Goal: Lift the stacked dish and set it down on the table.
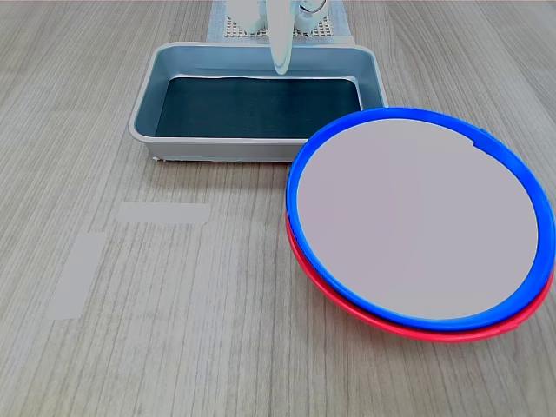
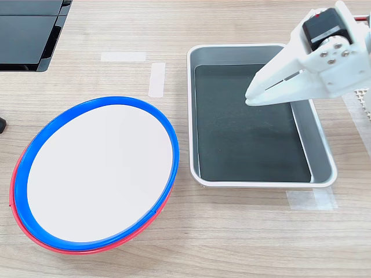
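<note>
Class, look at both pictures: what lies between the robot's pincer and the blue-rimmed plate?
In the second exterior view, the pincer hangs above the grey tray; the tray's dark floor and near wall separate it from the blue-rimmed plate.

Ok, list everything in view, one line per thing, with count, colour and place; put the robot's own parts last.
blue-rimmed plate: one, blue rim with pale centre, stacked on the red one, at the first exterior view's right.
red-rimmed plate: one, red, under the blue-rimmed plate, only its edge showing.
tray: one, grey metal with dark bottom, beside the plates.
tape strips: several, pale, on the tabletop.
table: one, light wood-grain, under everything.
dark flat object: one, black, the second exterior view's top left corner.
mesh mat: one, white, behind the tray.
claw: one, white, over the tray, looks shut and empty.
</note>
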Robot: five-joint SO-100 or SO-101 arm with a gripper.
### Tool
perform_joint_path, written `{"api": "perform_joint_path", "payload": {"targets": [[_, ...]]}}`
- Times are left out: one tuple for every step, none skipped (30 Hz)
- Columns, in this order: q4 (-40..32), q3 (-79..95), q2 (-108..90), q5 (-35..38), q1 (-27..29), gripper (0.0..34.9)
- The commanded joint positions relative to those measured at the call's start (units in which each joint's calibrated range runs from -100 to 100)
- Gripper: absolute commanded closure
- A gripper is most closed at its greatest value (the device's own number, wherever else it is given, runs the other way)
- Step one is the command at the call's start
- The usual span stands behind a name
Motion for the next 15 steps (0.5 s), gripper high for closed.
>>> {"api": "perform_joint_path", "payload": {"targets": [[0.19,0.0,-0.34,0.0,0.41,34.6],[0.19,0.0,-0.34,0.05,0.41,34.6],[0.19,0.0,-0.34,0.2,0.12,34.6],[0.19,0.0,-0.34,0.49,-0.35,34.6],[0.19,0.0,-0.34,0.73,-1.01,34.6],[0.36,0.0,-0.26,0.78,-2.13,34.6],[0.19,-0.18,0.26,1.17,-2.61,34.6],[-0.14,-1.37,1.62,1.76,-2.98,34.6],[-0.63,-3.64,3.84,2.59,-3.26,34.6],[-0.96,-5.92,6.14,3.27,-3.64,34.3],[-1.13,-8.92,9.3,4.0,-4.3,32.3],[-0.88,-12.11,12.37,4.54,-4.96,30.4],[-0.38,-15.66,15.78,5.13,-5.62,29.7],[0.03,-18.84,18.85,5.42,-6.18,28.0],[1.18,-25.4,24.9,6.59,-7.69,24.6]]}}
